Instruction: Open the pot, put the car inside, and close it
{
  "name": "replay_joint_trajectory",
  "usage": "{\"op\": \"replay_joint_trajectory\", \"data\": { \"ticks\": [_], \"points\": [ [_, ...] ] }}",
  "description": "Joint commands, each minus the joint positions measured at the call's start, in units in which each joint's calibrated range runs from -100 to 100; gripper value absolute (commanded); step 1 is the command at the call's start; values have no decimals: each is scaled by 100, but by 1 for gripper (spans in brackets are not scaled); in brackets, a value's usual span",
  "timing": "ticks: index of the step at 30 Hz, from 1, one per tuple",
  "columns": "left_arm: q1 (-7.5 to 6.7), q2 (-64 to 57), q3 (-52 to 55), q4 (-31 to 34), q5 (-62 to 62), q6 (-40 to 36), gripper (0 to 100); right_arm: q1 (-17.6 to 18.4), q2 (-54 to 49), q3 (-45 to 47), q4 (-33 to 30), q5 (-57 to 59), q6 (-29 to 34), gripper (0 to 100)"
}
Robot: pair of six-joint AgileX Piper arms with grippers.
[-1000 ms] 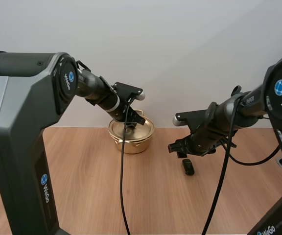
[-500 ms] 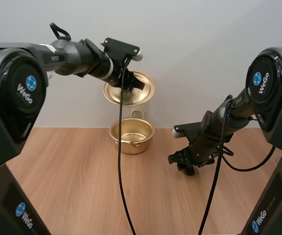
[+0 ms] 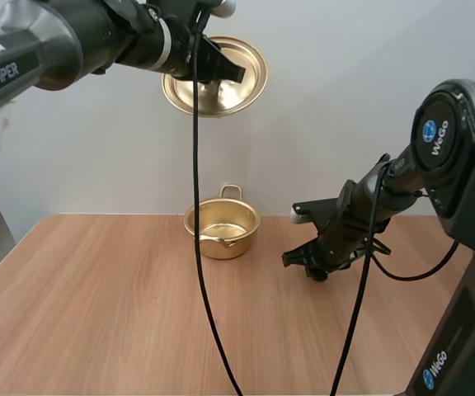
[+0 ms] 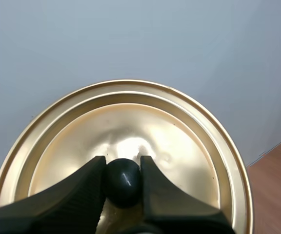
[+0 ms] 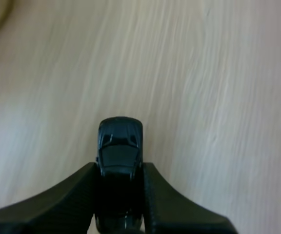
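Above the pot (image 3: 221,246), lid (image 4: 179,141) in left hand (image 4: 122,165); half-hidden car (image 5: 119,144) in right hand (image 5: 119,169).

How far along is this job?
Done: the pot is open, its lid held high by the knob in the left claw. In hand: the right claw pinches the car, away from the pot. Left: car into the pot, lid back on.

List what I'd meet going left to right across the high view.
pot → car, pinched in the right gripper. The lid, held by its knob in the left gripper, hangs above the pot, so it has no clear place in the order.
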Motion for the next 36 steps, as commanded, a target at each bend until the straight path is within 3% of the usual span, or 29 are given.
{"op": "replay_joint_trajectory", "data": {
  "ticks": [1, 8, 16, 24, 27, 28, 30, 32, 33, 34, 36],
  "points": [
    [-4, -152, -16, -22, -53, -139, 0, 18, -47, -411, 43, 48, -5, 0],
    [-4, -584, -16, -58, 52, -394, 0, 437, -31, -1927, 480, 303, -304, 0],
    [3, -915, -16, -32, 171, -394, 0, 1172, 575, -2974, 367, 399, -537, 0],
    [446, -963, -177, -412, 356, -394, 0, 1257, 1671, -3053, 525, 221, -537, 0],
    [518, -963, -368, -532, 722, -394, 0, 1257, 1762, -3079, 555, 166, -537, 0],
    [519, -963, -412, -559, 846, -394, 0, 1257, 1762, -3083, 555, 144, -537, 4],
    [519, -963, -495, -572, 1087, -394, 0, 1257, 1762, -3083, 555, 104, -537, 34],
    [519, -963, -495, -592, 1219, -394, 0, 1257, 1762, -3083, 555, 104, -537, 72],
    [519, -963, -495, -592, 1245, -394, 0, 1257, 1762, -3083, 555, 99, -537, 81],
    [519, -963, -495, -592, 1267, -394, 0, 1257, 1730, -3083, 568, 83, -537, 80],
    [519, -963, -495, -592, 1316, -394, 0, 1257, 1629, -3083, 580, 100, -537, 68]
  ]
}}
